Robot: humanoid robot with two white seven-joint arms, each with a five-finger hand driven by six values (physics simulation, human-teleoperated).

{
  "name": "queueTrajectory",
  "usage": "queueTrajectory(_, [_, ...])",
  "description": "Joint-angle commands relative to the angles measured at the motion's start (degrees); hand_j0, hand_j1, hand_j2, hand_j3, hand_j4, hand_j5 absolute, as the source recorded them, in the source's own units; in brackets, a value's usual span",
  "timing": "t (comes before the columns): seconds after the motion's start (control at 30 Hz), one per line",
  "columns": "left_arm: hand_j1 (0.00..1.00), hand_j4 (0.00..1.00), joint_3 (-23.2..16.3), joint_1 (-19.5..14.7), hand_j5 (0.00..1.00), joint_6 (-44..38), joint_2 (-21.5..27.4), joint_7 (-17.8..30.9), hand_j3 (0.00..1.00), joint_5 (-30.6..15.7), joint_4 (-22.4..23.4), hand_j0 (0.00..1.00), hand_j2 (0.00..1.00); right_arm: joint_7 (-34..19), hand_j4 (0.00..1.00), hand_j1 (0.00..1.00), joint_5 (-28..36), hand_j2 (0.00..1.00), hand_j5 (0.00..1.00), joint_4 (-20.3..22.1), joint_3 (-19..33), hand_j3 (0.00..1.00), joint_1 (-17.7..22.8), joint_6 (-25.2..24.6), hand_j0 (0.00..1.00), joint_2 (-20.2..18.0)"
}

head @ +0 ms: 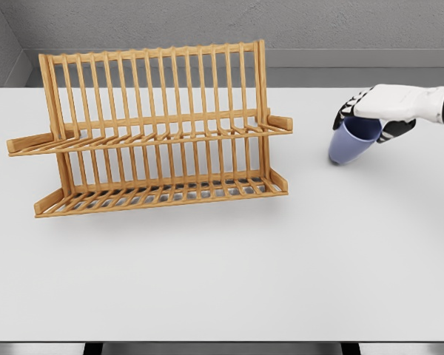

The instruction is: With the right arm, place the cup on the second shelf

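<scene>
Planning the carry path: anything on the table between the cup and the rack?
Nothing. In the head view, the stretch of white table between the blue cup, held by the right hand, and the wooden rack is bare.

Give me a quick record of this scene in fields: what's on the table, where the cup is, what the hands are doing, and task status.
surface: white table
rack: wooden, two shelves, left of centre
shelves: both hold nothing
cup: blue, tilted, right of the rack and apart from it
right hand: gripping the cup at its rim
left hand: not in view
status: cup not yet on a shelf
</scene>
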State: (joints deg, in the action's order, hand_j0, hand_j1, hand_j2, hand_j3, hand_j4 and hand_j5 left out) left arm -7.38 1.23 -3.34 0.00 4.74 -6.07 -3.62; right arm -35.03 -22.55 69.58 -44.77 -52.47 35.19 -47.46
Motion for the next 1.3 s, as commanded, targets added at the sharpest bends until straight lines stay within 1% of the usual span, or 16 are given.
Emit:
queueTrajectory(0.0, [1.00, 1.00, -0.01, 0.00, 1.00, 0.00, 0.00, 0.01, 1.00, 0.00, 0.01, 1.00, 1.00, 0.03, 0.72, 0.72, 0.32, 0.72, 0.72, 0.12, 0.91, 0.72, 0.00, -0.19, 0.72, -0.09])
queueTrajectory(0.1, [1.00, 1.00, -0.01, 0.00, 1.00, 0.00, 0.00, 0.01, 1.00, 0.00, 0.01, 1.00, 1.00, 0.03, 0.72, 0.72, 0.32, 0.72, 0.72, 0.12, 1.00, 0.72, 0.00, -0.19, 0.72, 0.00])
queueTrajectory(0.17, [1.00, 1.00, -0.01, 0.00, 1.00, 0.00, 0.00, 0.01, 1.00, 0.00, 0.01, 1.00, 1.00, 0.03, 0.72, 0.72, 0.32, 0.72, 0.72, 0.21, 2.14, 0.72, 0.00, -0.19, 0.72, -0.09])
queueTrajectory(0.2, [1.00, 1.00, -0.01, 0.00, 1.00, 0.00, 0.00, 0.01, 1.00, 0.00, 0.01, 1.00, 1.00, 0.03, 0.71, 0.71, 0.41, 0.71, 0.71, 1.09, 2.14, 0.71, 0.00, -0.19, 0.71, -0.09])
queueTrajectory(0.3, [1.00, 1.00, -0.01, 0.00, 1.00, 0.00, 0.00, 0.01, 1.00, 0.00, 0.01, 1.00, 1.00, 0.03, 0.70, 0.70, 0.41, 0.70, 0.70, 1.79, 2.23, 0.70, -0.09, -0.19, 0.70, -0.09])
queueTrajectory(0.4, [1.00, 1.00, -0.01, 0.00, 1.00, 0.00, 0.00, 0.01, 1.00, 0.00, 0.01, 1.00, 1.00, 0.03, 0.70, 0.70, 0.41, 0.70, 0.70, 3.81, 4.52, 0.70, -0.09, -0.19, 0.70, -0.35])
queueTrajectory(0.63, [1.00, 1.00, -0.01, 0.00, 1.00, 0.00, 0.00, 0.01, 1.00, 0.00, 0.10, 1.00, 1.00, 0.03, 0.70, 0.70, 0.23, 0.70, 0.70, 4.34, 6.19, 0.70, -0.70, -0.19, 0.70, -0.44])
queueTrajectory(0.67, [1.00, 1.00, -0.01, 0.00, 1.00, 0.00, 0.00, 0.01, 1.00, 0.00, 0.01, 1.00, 1.00, 0.03, 0.70, 0.70, 0.32, 0.70, 0.70, 4.43, 7.07, 0.70, -0.70, -0.19, 0.70, -0.35])
queueTrajectory(0.73, [1.00, 1.00, -0.01, 0.00, 1.00, 0.00, 0.00, 0.01, 1.00, 0.00, 0.01, 1.00, 1.00, 0.03, 0.70, 0.70, 0.32, 0.70, 0.70, 6.62, 7.15, 0.70, -0.70, -0.19, 0.70, -0.62])
queueTrajectory(0.8, [1.00, 1.00, -0.01, 0.00, 1.00, 0.00, 0.00, 0.01, 1.00, 0.00, 0.01, 1.00, 1.00, 0.03, 0.70, 0.70, 0.32, 0.70, 0.70, 6.89, 8.74, 0.70, -0.70, -0.19, 0.70, -0.71])
queueTrajectory(0.87, [1.00, 1.00, -0.01, 0.00, 1.00, 0.00, 0.00, 0.01, 1.00, 0.00, 0.01, 1.00, 1.00, 0.03, 0.70, 0.70, 0.23, 0.70, 0.70, 9.00, 9.44, 0.70, -0.61, -0.19, 0.70, -1.15])
queueTrajectory(1.0, [1.00, 1.00, -0.01, 0.00, 1.00, 0.00, 0.00, 0.01, 1.00, 0.00, 0.01, 1.00, 1.00, 0.03, 0.70, 0.70, 0.23, 0.70, 0.70, 10.05, 10.49, 0.70, -0.61, -0.19, 0.70, -1.23])
queueTrajectory(1.03, [1.00, 1.00, -0.01, 0.00, 1.00, 0.00, 0.00, 0.01, 1.00, 0.00, 0.01, 1.00, 1.00, 0.03, 0.70, 0.70, 0.23, 0.70, 0.70, 11.37, 10.58, 0.70, -0.61, -0.19, 0.70, -1.23])
queueTrajectory(1.17, [1.00, 1.00, -0.01, 0.00, 1.00, 0.00, 0.00, 0.01, 1.00, 0.00, 0.01, 1.00, 1.00, 0.03, 0.70, 0.70, 0.23, 0.70, 0.70, 13.92, 10.58, 0.70, -0.70, -0.19, 0.70, -1.32])
queueTrajectory(1.23, [1.00, 1.00, -0.01, 0.00, 1.00, 0.00, 0.00, 0.01, 1.00, 0.00, 0.01, 1.00, 1.00, 0.03, 0.70, 0.70, 0.23, 0.70, 0.70, 14.10, 11.81, 0.70, -0.61, -0.19, 0.70, -1.32])
queueTrajectory(1.27, [1.00, 1.00, -0.01, 0.00, 1.00, 0.00, 0.00, 0.01, 1.00, 0.00, 0.01, 1.00, 1.00, 0.03, 0.70, 0.70, 0.23, 0.70, 0.70, 15.50, 11.90, 0.70, -0.61, -0.19, 0.70, -1.32])
